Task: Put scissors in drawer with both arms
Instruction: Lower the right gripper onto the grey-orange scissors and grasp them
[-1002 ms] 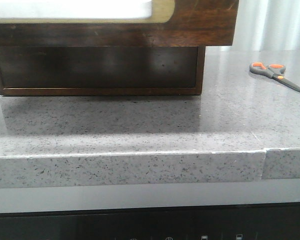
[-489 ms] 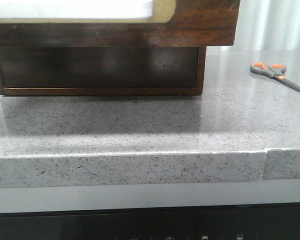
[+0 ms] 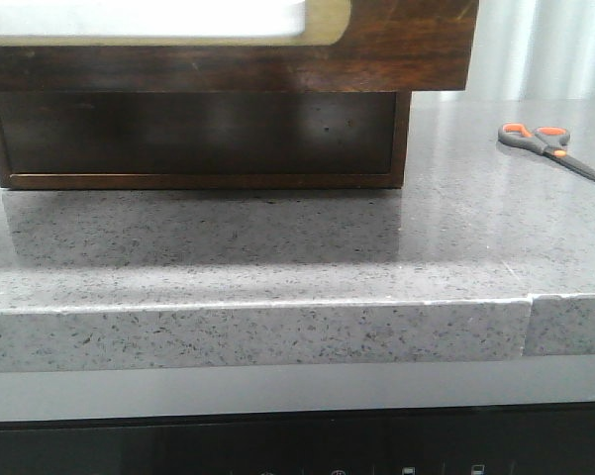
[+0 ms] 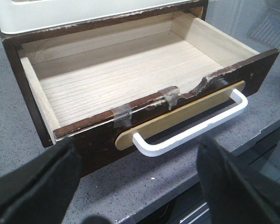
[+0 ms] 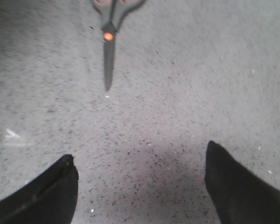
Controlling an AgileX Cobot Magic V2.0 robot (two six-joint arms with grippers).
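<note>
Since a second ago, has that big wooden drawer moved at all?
Apparently not. In the front view the drawer has crept to the right, but so have the scissors and the seam in the countertop edge, so the camera may have shifted instead.

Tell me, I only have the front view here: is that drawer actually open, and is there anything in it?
Observer: The left wrist view shows the drawer pulled open, its pale wood floor bare.
Operator: Is the left pincer holding the handle?
Observer: No. The left pincer is open, short of the white handle, touching nothing.
Operator: And the right one, does it have the scissors?
Observer: No. The right pincer is open above the countertop, and the scissors lie flat ahead of it, blades closed, tips pointing toward the fingers.
</note>
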